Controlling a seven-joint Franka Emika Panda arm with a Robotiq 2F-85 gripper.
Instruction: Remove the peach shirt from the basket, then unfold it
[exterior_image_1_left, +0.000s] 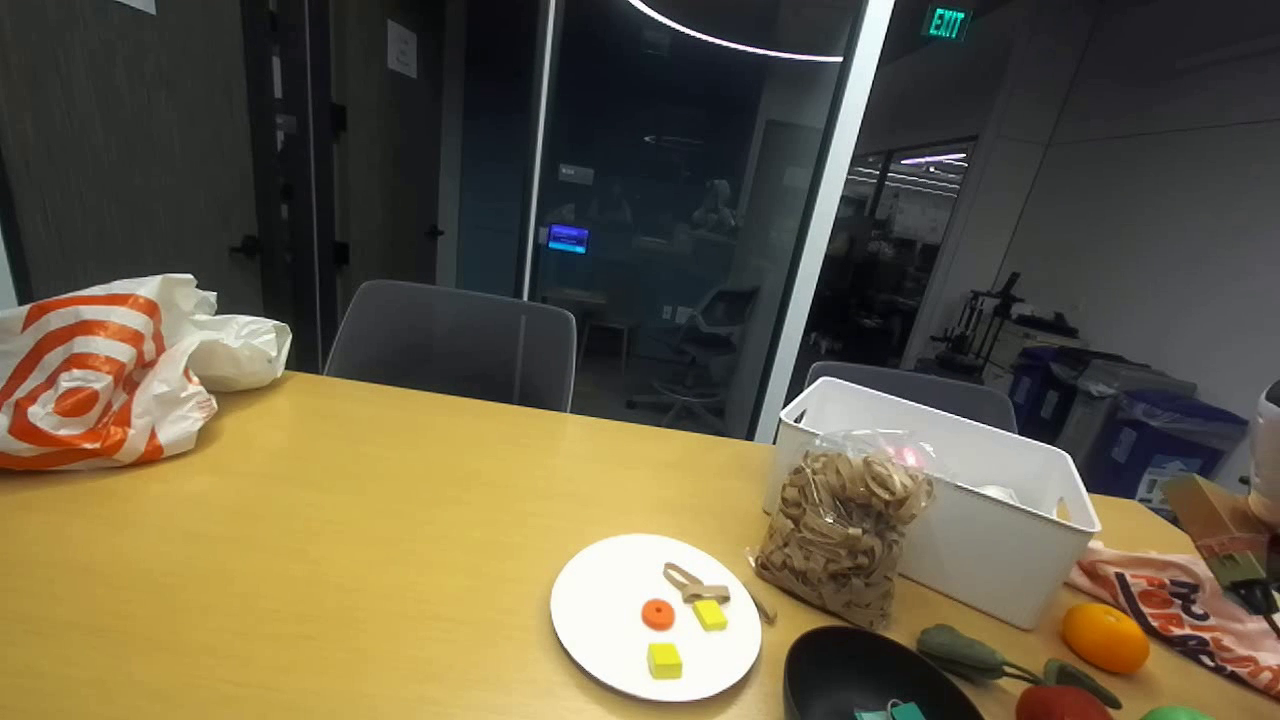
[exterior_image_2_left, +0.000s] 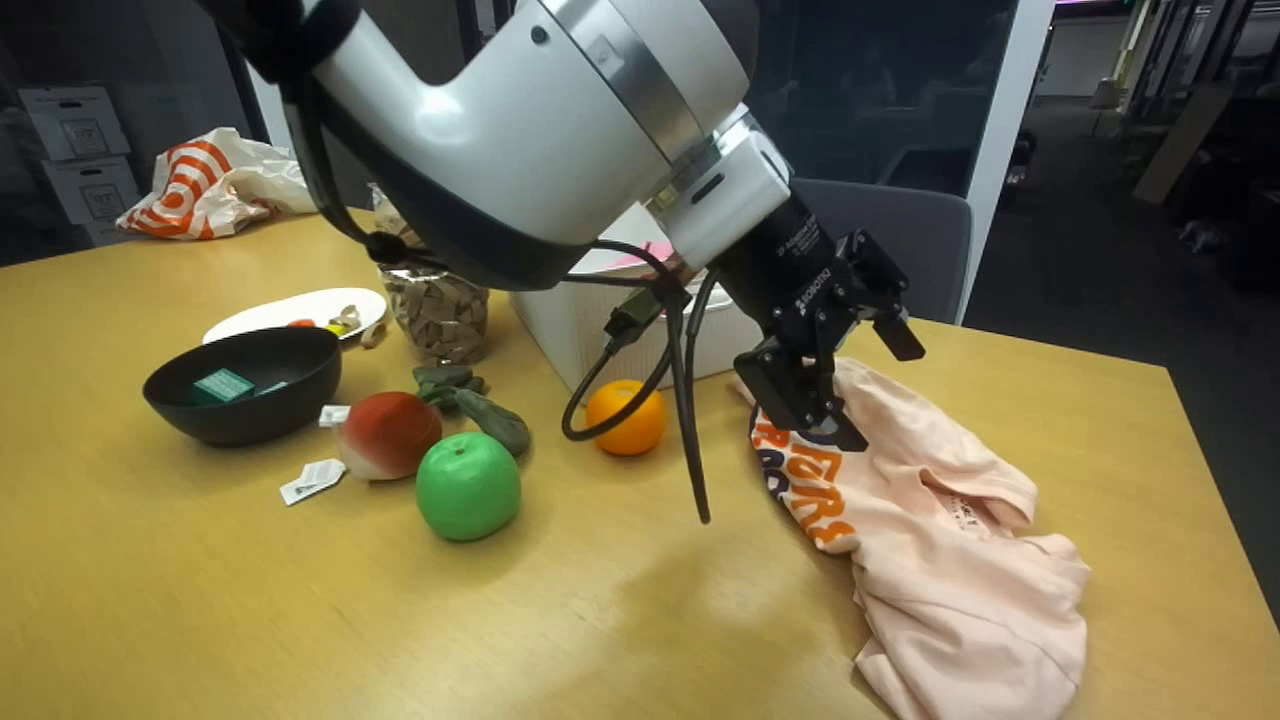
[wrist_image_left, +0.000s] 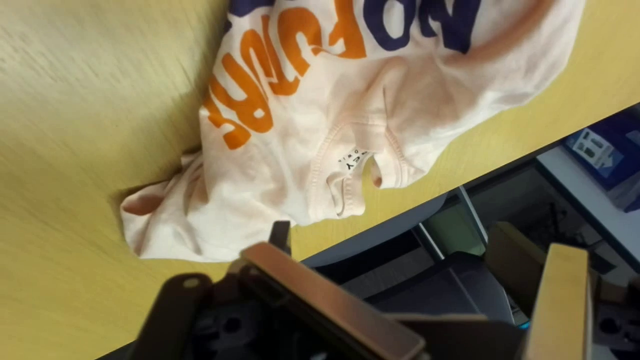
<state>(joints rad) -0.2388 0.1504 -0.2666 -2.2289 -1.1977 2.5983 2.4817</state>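
The peach shirt (exterior_image_2_left: 960, 590) lies rumpled on the table, outside the basket, with orange and dark blue lettering on one part. Its neckline and a sleeve show in the wrist view, where the shirt (wrist_image_left: 280, 170) spreads out beyond the fingers. The white basket (exterior_image_1_left: 1000, 550) stands beside the shirt's far end; the arm partly hides it in an exterior view. My gripper (exterior_image_2_left: 872, 388) is above the lettered end of the shirt, tilted, its jaws wide apart. Nothing is between the fingers of the gripper (wrist_image_left: 400, 250) in the wrist view.
An orange (exterior_image_2_left: 627, 418) sits between basket and shirt. Close by are a green apple (exterior_image_2_left: 468, 487), a red fruit (exterior_image_2_left: 390, 435) and a black bowl (exterior_image_2_left: 250, 400). A bag of rubber bands (exterior_image_1_left: 845, 530) leans at the basket. The table edge runs close past the shirt.
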